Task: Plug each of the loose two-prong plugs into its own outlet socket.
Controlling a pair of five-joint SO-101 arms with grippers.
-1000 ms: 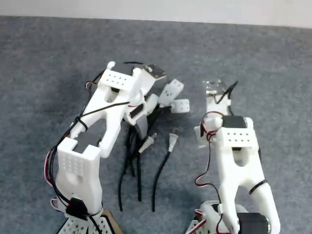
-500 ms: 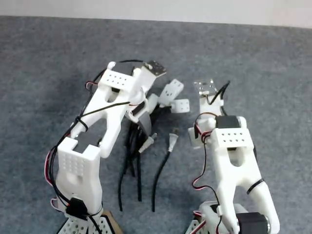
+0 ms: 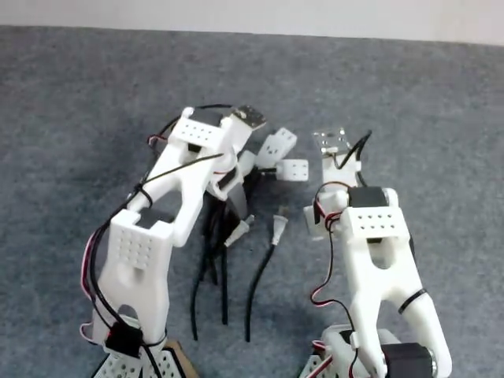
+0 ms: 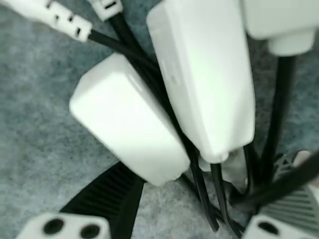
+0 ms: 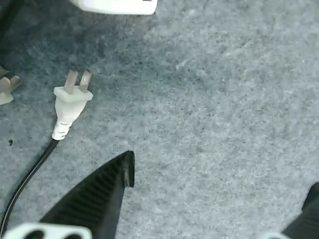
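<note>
The right gripper (image 5: pixel 222 174), fingers spread, hangs just beside a loose plug (image 5: pixel 70 107) on the carpet (image 5: pixel 234 74), seemingly ready to straddle it, while the left gripper (image 4: pixel 209 191) gapes over 2 sockets (image 4: pixel 129 134), probably to steady one.

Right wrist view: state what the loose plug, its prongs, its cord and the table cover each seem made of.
Plug: white moulded plastic, smooth and matt, by its rounded one-piece body.
Prongs: likely metal, by the thin, flat, dull pale blades.
Cord: black rubber or vinyl sheath, it seems, lying in a soft curve.
Table cover: grey carpet-like felt, by its fuzzy speckled nap.
</note>
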